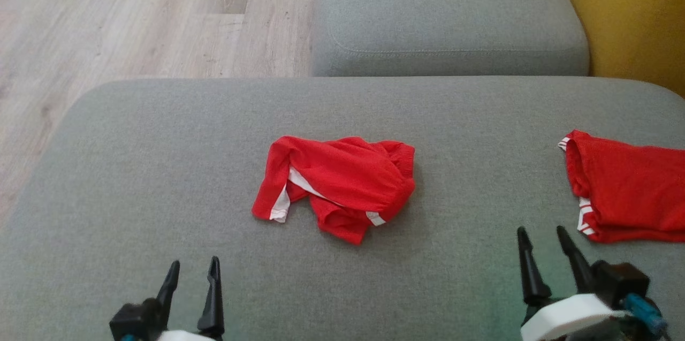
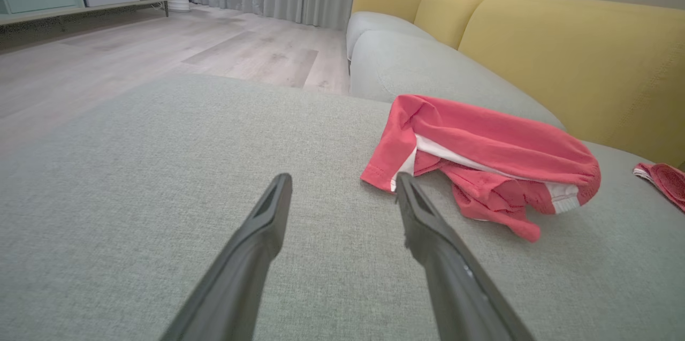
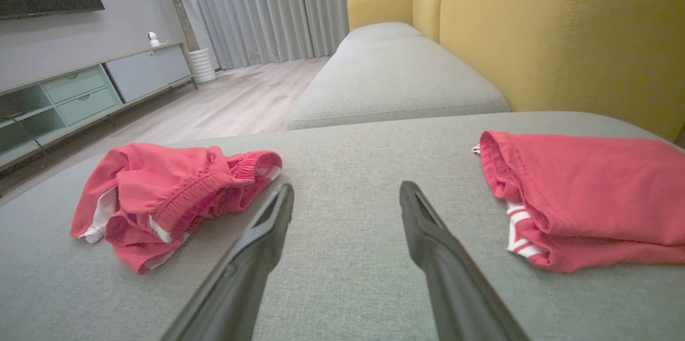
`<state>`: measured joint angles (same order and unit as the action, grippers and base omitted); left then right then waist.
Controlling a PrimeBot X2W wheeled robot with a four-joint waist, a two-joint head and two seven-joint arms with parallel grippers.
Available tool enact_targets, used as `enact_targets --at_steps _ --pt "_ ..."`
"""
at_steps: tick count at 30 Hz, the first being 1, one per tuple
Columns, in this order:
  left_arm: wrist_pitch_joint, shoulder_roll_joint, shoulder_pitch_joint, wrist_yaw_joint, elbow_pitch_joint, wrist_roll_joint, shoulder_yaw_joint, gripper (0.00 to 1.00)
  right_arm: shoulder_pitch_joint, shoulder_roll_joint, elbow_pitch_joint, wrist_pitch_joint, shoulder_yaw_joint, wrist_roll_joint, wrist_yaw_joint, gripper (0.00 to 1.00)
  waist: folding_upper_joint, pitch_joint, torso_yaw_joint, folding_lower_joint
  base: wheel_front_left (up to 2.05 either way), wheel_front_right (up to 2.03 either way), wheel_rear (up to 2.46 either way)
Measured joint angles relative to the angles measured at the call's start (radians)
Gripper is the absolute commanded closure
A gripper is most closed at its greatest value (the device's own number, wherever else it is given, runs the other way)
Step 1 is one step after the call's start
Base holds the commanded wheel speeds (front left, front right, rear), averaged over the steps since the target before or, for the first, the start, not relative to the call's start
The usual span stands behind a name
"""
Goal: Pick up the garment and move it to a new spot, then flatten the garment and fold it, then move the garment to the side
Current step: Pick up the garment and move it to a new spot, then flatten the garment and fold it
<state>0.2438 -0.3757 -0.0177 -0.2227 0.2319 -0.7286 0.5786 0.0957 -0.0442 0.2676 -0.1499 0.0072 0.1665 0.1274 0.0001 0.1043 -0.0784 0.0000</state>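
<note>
A crumpled red garment [image 1: 337,183] with white trim lies in the middle of the grey seat cushion [image 1: 160,169]; it also shows in the left wrist view [image 2: 481,159] and right wrist view [image 3: 171,196]. My left gripper [image 1: 193,271] stands open near the cushion's front left, well short of the garment, with nothing between its fingers [image 2: 342,180]. Open and empty too, my right gripper [image 1: 540,235] hovers at the front right [image 3: 347,188], between the crumpled garment and a second one.
A second red garment [image 1: 626,188], folded, lies at the cushion's right edge [image 3: 583,196]. Another grey cushion [image 1: 444,14] sits beyond, with the yellow backrest [image 1: 631,9] to the right. Wooden floor [image 1: 134,14] lies off the left and far edges.
</note>
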Motion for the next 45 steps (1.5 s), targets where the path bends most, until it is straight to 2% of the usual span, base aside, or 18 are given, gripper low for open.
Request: enact_targets --at_steps 4,14,20,40,45 --pt "0.004 0.017 -0.014 -0.015 -0.012 0.021 -0.003 0.0 0.016 0.0 0.008 -0.004 0.027 0.012 0.0 0.0 0.0 0.005 -0.006 0.0 0.0 0.0 0.0" --pt "0.004 0.036 -0.015 -0.013 -0.01 0.036 -0.027 0.0 0.02 0.0 0.029 -0.008 0.053 0.02 0.0 0.0 0.0 0.012 0.003 0.0 0.0 0.0 0.0" --pt "0.005 0.042 -0.015 0.003 -0.009 0.043 -0.035 0.0 0.019 0.0 0.033 -0.008 0.054 0.02 0.0 0.0 0.0 0.011 0.002 0.0 0.0 0.0 0.0" --pt "0.005 0.055 -0.033 0.004 0.005 0.056 -0.056 0.0 0.018 0.0 0.028 -0.008 0.043 0.018 0.0 0.0 0.0 -0.012 0.004 0.0 0.0 0.0 0.0" --pt "-0.005 0.068 -0.021 0.03 0.018 0.074 -0.025 0.0 0.011 0.0 0.007 -0.004 0.044 0.008 0.0 0.0 0.0 -0.045 0.018 0.0001 0.0 0.0 0.0"
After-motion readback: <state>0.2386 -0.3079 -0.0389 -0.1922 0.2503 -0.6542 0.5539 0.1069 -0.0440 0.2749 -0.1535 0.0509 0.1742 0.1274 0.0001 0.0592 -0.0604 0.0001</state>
